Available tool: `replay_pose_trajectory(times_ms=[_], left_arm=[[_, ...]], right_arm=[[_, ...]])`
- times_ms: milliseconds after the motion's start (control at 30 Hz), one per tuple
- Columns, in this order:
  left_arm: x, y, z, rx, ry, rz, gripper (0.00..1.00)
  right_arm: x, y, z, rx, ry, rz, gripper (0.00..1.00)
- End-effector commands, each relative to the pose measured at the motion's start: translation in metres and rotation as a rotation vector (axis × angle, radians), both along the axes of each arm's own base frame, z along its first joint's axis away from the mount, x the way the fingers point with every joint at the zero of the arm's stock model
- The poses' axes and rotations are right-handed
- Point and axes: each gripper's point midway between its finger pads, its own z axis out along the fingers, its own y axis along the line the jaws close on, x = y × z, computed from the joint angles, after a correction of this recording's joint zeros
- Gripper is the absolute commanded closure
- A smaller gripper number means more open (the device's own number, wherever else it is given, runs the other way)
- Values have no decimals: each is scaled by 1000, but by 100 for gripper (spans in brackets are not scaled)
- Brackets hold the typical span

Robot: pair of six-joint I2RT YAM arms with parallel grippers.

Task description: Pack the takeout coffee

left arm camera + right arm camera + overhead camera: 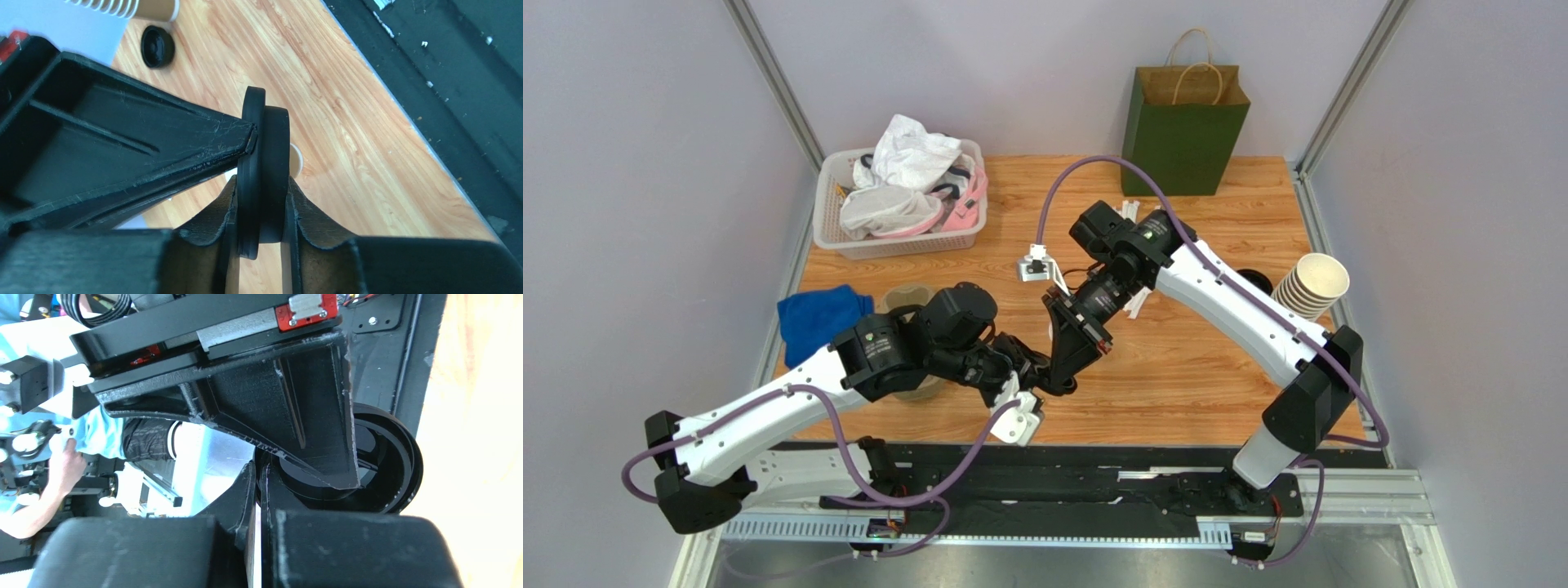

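My two grippers meet above the table's front middle. My left gripper (1051,375) (261,184) is shut edge-on across a black plastic lid (273,165); a second, thinner black ring (251,184) sits against it. My right gripper (1071,363) (259,474) comes from the far side and is shut on nothing. Its fingertip touches the seam between the two black pieces. No lidded kraft cup shows. A brown shape (906,298) lies mostly hidden behind my left arm; I cannot tell what it is.
A stack of paper cups (1314,284) and a loose black lid (1253,279) lie at the right edge. A green paper bag (1185,129) stands at the back. A white basket (832,239) of bags is back left, with a blue cloth (817,321) near it.
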Motion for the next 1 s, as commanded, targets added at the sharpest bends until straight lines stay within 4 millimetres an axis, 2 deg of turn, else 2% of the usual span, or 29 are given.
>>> replay_pose_trajectory(times_ms=[0,67,100,133,167,200,233,267,300,333,367,400,433,467,500,533,567,600,633,667,700,733,767,800,867,967], left_arm=[[-7,0,21,-59,110,84,94],[-13,-1,27,-87,185,117,100],[-16,0,28,-98,271,177,100],[-16,0,30,-118,298,207,100],[-12,-1,41,-171,316,249,100],[-12,0,43,-194,399,309,100],[-10,2,49,-223,452,351,100],[-1,3,57,-261,509,395,100],[4,5,66,-291,558,427,100],[8,4,68,-300,685,500,100],[20,9,74,-323,753,545,100],[26,9,84,-347,818,576,100],[32,7,84,-343,949,637,100],[42,10,92,-380,1030,656,100],[47,10,95,-399,1090,674,100],[55,13,97,-425,1203,732,100],[65,11,100,-477,1218,735,100],[73,12,103,-515,1239,754,100],[88,19,108,-587,1247,812,100],[98,21,115,-664,1276,830,100],[106,25,120,-719,1281,859,100],[122,35,127,-815,1248,928,100],[129,38,137,-875,1231,935,100],[135,40,142,-912,1211,950,100],[151,49,154,-1006,1173,1010,100],[169,57,159,-1073,1137,1091,100]], right_arm=[[-17,-29,19,-180,81,-25,91],[7,-31,24,-174,24,-90,76],[20,-30,35,-140,-15,-126,70],[44,-36,39,-132,-19,-201,63],[58,-40,43,-125,-24,-248,57],[87,-48,52,-100,-65,-341,55],[101,-53,54,-116,-55,-410,53],[114,-60,54,-132,-87,-471,46],[134,-68,59,-112,-146,-550,45],[141,-72,61,-128,-158,-604,43],[151,-79,57,-166,-214,-653,43],[158,-82,62,-156,-273,-688,41],[162,-85,58,-176,-294,-715,40],[170,-92,53,-213,-327,-772,36],[179,-94,67,-162,-411,-822,33],[182,-96,55,-182,-411,-850,32],[189,-99,57,-186,-423,-917,31],[196,-100,74,-117,-491,-973,31],[199,-102,77,-102,-497,-1019,32],[203,-105,67,-115,-497,-1054,32],[207,-102,85,-42,-488,-1124,33],[209,-102,87,-22,-480,-1154,33],[211,-101,82,-22,-458,-1174,33],[215,-97,87,7,-419,-1202,34],[222,-93,85,6,-350,-1238,35],[237,-76,82,16,-197,-1277,36]])
